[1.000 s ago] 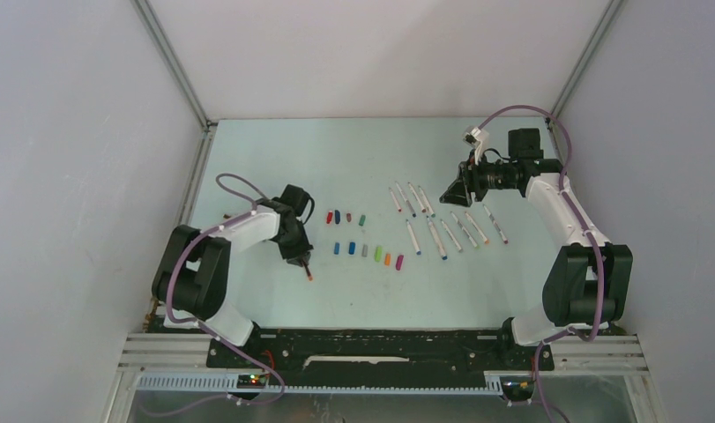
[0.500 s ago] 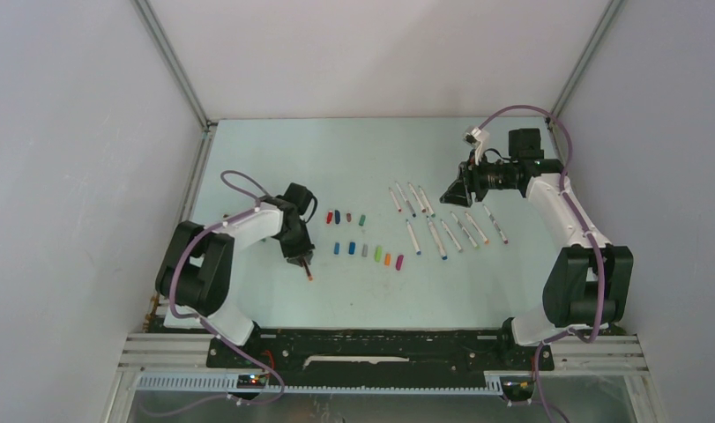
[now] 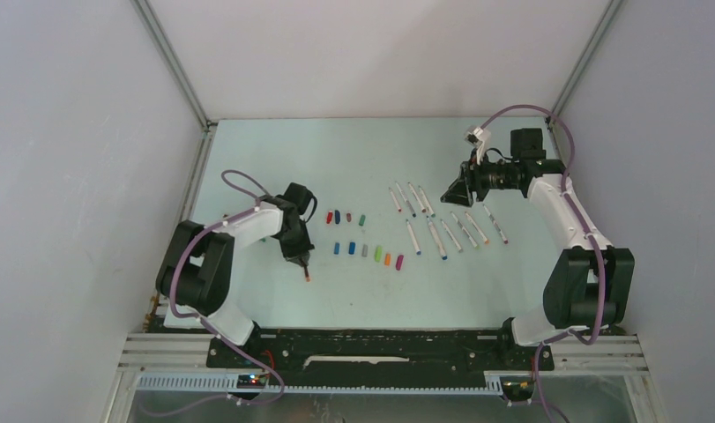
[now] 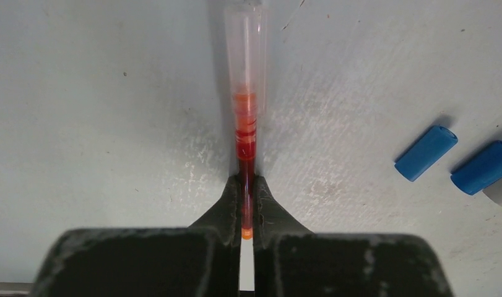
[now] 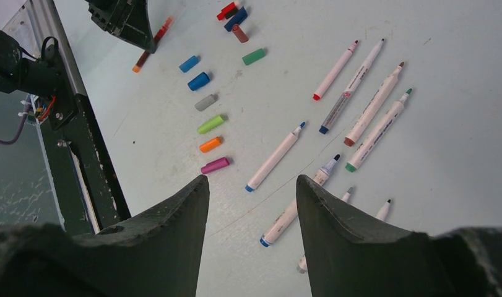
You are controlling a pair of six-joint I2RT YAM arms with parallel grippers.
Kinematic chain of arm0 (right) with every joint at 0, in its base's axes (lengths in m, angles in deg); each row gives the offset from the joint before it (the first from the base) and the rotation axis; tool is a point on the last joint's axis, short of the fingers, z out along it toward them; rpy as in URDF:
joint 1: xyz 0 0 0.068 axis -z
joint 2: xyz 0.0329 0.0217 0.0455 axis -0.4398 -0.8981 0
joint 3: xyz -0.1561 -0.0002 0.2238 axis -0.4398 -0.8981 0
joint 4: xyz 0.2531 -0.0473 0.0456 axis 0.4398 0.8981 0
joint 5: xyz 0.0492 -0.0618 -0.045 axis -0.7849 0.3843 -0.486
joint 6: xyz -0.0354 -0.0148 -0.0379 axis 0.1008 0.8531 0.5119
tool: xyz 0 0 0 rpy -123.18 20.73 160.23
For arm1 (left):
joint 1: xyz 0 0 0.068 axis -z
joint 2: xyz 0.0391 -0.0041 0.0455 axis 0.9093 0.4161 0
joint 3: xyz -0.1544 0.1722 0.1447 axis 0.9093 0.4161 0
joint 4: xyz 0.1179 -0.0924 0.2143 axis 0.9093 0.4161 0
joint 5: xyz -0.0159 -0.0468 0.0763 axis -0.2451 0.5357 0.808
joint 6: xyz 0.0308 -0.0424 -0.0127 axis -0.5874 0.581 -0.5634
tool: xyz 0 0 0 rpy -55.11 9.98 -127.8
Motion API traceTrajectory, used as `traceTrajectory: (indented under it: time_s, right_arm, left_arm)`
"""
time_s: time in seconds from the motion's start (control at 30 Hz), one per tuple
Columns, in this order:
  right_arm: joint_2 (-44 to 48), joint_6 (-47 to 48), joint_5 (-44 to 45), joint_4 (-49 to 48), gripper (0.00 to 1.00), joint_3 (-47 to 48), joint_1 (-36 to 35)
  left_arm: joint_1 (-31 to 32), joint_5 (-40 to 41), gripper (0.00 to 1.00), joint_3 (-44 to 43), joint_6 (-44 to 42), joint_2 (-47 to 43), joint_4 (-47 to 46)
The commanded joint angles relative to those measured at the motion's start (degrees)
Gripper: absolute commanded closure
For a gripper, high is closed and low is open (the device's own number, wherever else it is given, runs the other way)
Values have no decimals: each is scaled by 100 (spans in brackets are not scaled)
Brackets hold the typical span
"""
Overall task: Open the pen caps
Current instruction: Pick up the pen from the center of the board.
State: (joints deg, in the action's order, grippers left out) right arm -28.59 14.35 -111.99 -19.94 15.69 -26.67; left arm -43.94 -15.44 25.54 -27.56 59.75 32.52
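- Left arm (image 3: 252,225) bent low over the left of the table (image 3: 362,150), wrist tipped down; jaws clamped on the orange-ended pen (image 4: 246,124), its barrel jutting past the tips.
- Loose pen caps (image 3: 365,251) lie just right of it.
- Right arm (image 3: 556,207) raised at far right; jaws half apart, empty, above the pens (image 3: 442,233).

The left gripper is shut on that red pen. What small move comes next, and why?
Probably lift the red pen toward the right gripper. The left gripper pinches it over the table, its clear cap seemingly on, and the right gripper hangs open above the white pens, free to pull.
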Motion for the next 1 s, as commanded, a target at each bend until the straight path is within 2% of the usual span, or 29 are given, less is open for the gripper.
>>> traceTrajectory:
  time_s: [0.0,0.3,0.53,0.73,0.83,0.97]
  right_arm:
    - [173,92,-176,-13,44,21,155]
    - [280,286,-506,145,43,21,74]
    - [316,356,-604,128,42,21,-687]
    - [305,-306,-1000,-363,41,21,-1204]
    - [277,-768,-1383,-650,41,21,-1394]
    - [231,-1459,-1823,-1030,41,18,-1604]
  left_arm:
    - [23,148,100,280,-113,144,-136]
    - [23,293,100,515,-93,-1114,-681]
    - [23,-274,100,917,-161,-2312,-1796]
    - [68,-1252,100,1309,-33,-3324,-3471]
    - [173,-1822,100,1288,58,-3335,-4627]
    - [537,-2177,100,812,116,-2938,-5363]
